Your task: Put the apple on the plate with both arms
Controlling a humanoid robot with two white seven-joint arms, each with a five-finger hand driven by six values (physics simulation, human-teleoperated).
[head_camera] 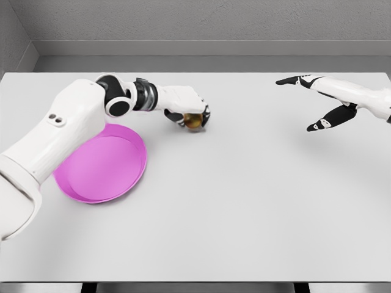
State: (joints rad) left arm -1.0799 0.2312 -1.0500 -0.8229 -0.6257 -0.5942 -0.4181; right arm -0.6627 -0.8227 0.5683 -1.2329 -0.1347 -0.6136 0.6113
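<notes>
Golden-brown and small, the apple [194,121] sits on the white table [244,201], toward the far side and left of centre, with the left hand [186,105] draped over it. That hand's fingers curl down around the fruit's top and sides, so it looks clamped on the apple, though whether the fruit has lifted off the surface cannot be told. The pink plate [101,163] lies nearer and further left, partly hidden by the left forearm, close to the apple but not touching it.

The right hand [324,101] hovers at the far right, well apart from both, fingers spread and holding nothing.

The step in hand appears to be securing and carrying. To do it well, the grasp should be firm before lifting, since a round fruit can roll out from a shallow hold. The carry is short: back toward the near left, clearing the plate's raised rim, then lowering to the plate's middle before the fingers let go.
</notes>
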